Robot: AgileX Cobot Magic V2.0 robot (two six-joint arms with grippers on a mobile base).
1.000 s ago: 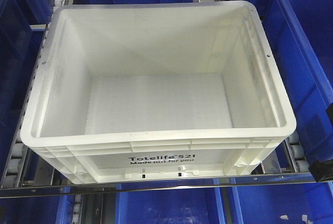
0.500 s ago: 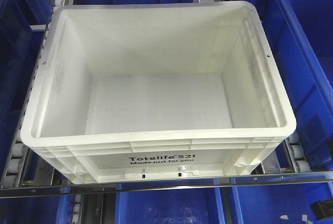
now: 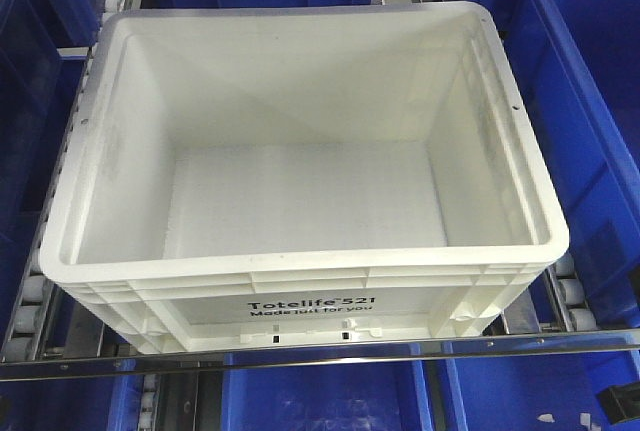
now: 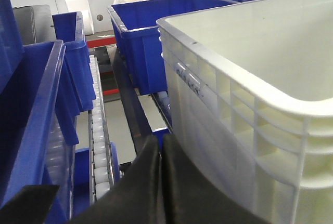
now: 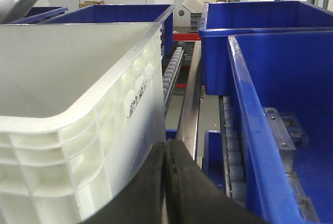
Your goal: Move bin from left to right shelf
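The white bin (image 3: 300, 181) fills the frame's centre on roller rails; left gripper (image 4: 162, 182) and right gripper (image 5: 165, 182), both closed and empty, flank its sides, probably to squeeze it.

White bin (image 3: 300, 281) on roller shelf (image 3: 300, 359).

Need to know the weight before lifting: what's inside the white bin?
Nothing: the white bin shows a bare floor and bare inner walls. Only the strip just behind its near wall is hidden by the rim.
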